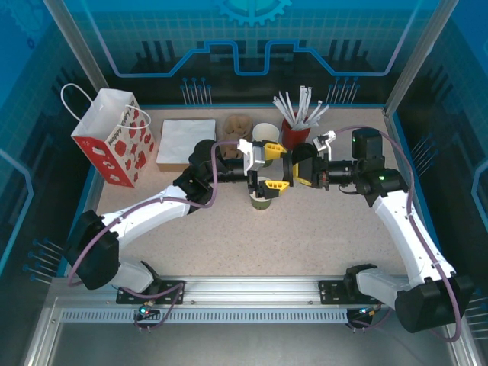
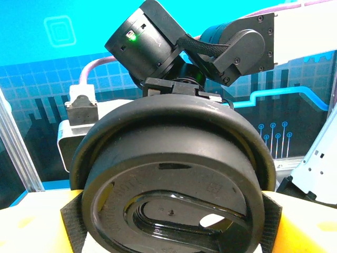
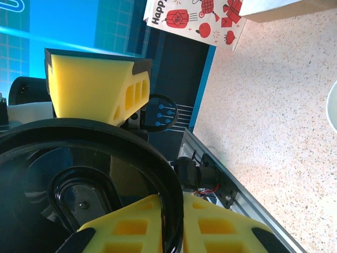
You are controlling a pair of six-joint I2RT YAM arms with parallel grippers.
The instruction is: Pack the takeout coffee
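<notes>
The takeout coffee, a small olive-green paper cup, stands uncovered on the table just below both grippers. A round black plastic lid hangs on edge in the air above it. My right gripper is shut on the lid's rim, one yellow finger on each face. My left gripper spans the lid's width, and its black pads sit against the lid's two opposite sides. In the top view the right gripper faces the left one across the lid.
A red-and-white paper bag stands at the back left beside a white flat box. Brown cup carriers, a stack of white-rimmed cups and a red cup of white straws line the back. The metal rail runs along the front.
</notes>
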